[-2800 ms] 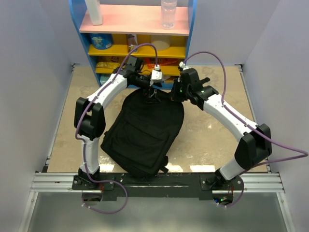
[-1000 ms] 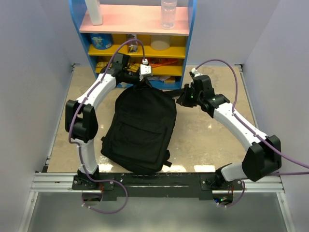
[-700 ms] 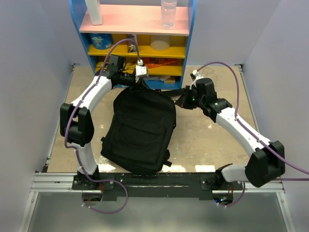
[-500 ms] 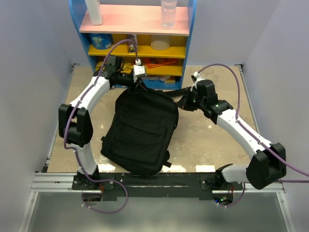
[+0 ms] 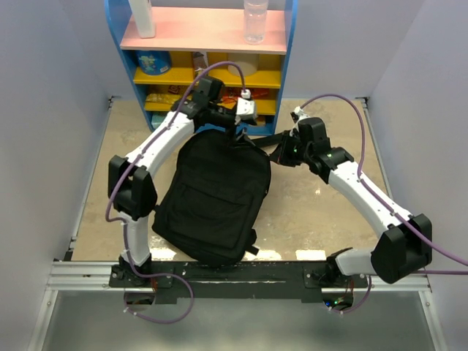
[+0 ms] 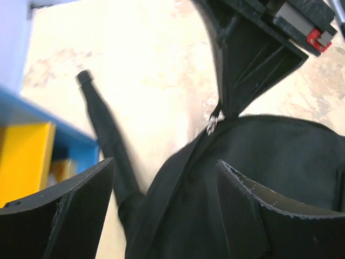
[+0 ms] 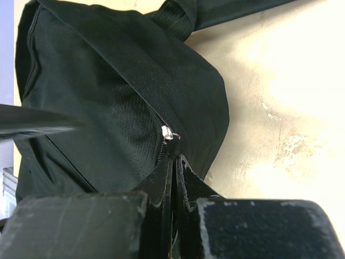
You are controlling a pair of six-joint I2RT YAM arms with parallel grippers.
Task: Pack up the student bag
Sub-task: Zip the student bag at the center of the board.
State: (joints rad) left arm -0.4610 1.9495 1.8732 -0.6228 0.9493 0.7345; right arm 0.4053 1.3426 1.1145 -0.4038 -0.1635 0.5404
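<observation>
Working over a pale, mottled tabletop (image 5: 322, 212), with a blue-framed shelf (image 5: 212, 33) of yellow and pink boards standing just beyond both end effectors at the far edge.

Handling a black bag (image 5: 216, 190) lying flat on that tabletop, front pocket facing up. Its top end is sitting directly below the left end effector (image 6: 164, 167) and against the tip of the right end effector (image 7: 172, 151), its bottom end reaching back toward the arm bases.

Trailing a black strap (image 6: 105, 132) off the bag's top. In the left wrist view it is lying on the tabletop to the left of the right end effector and pointing out alongside the shelf's blue base.

Hanging the left end effector over the bag's top edge with its dark fingers (image 6: 70, 216) spread wide, only black fabric showing in the gap. Cannot tell whether touching the fabric or staying just clear of it.

Reaching in from the other side with the right end effector, just beyond the left one, fingers pressed together and narrowing to a point at the bag's top corner.

Pinching the small silver zip pull (image 7: 169, 132) right at that point, with the zip line running away from the fingertips across the fabric.
</observation>
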